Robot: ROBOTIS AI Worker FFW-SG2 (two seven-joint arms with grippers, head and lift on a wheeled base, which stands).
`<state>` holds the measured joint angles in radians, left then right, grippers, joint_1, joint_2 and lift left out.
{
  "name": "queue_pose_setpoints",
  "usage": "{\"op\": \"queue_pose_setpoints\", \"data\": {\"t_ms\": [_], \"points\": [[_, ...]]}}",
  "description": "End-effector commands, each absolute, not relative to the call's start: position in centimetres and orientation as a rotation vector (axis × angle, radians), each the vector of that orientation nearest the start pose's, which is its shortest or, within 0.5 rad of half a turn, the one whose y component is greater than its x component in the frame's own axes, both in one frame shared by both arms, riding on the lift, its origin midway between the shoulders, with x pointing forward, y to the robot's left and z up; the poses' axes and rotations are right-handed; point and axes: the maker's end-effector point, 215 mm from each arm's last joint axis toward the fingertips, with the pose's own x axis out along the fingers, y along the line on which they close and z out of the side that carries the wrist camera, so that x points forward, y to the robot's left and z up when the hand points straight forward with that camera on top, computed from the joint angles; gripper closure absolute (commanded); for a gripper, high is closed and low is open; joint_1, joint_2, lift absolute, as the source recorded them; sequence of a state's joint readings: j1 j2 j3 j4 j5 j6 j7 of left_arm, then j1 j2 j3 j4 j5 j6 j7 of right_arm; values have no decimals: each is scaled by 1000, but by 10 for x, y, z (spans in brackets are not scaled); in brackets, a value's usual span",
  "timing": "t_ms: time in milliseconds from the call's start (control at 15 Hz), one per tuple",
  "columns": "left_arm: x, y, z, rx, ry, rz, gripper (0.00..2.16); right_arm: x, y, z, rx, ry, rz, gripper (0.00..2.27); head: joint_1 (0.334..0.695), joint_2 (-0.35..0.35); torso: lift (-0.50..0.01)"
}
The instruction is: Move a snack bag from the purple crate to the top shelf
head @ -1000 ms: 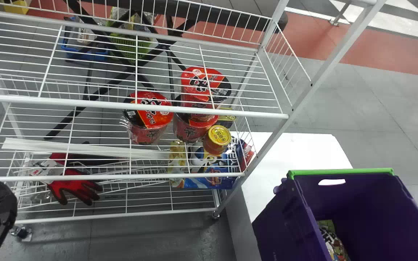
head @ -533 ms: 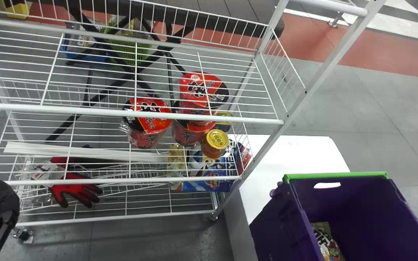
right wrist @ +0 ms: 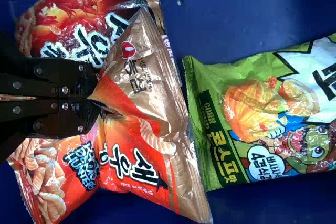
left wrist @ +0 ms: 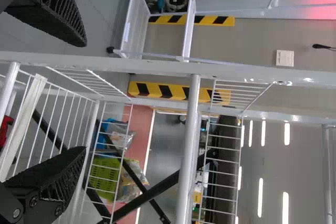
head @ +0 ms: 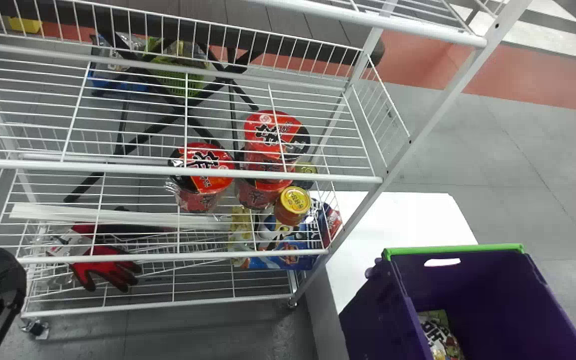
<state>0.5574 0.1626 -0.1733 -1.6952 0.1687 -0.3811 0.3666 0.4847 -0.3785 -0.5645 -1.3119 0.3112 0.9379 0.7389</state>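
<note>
Right wrist view: end effector (right wrist: pixel 93 101) pinches snack bag (right wrist: pixel 152 103), long axis gold-end outward.

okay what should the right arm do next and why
I'd probably lift the orange-and-gold bag slowly out of the purple crate: the right gripper is closed on its edge, and a red bag lies against it and might drag along.
</note>
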Motion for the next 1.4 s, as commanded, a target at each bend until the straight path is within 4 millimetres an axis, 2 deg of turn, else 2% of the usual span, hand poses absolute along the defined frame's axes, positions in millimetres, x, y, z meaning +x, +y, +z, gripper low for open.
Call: {"op": "queue_pose_setpoints", "data": {"t_ms": [0,1333], "points": [[379,255,-451,-85,100,203,117,35,-590,-669,94,1591,-205,1717,695,-350,-387],[375,255,-450,-84,102,203,117,39,-581,-677,63,1580,-168,1717,695,-350,-307]]}}
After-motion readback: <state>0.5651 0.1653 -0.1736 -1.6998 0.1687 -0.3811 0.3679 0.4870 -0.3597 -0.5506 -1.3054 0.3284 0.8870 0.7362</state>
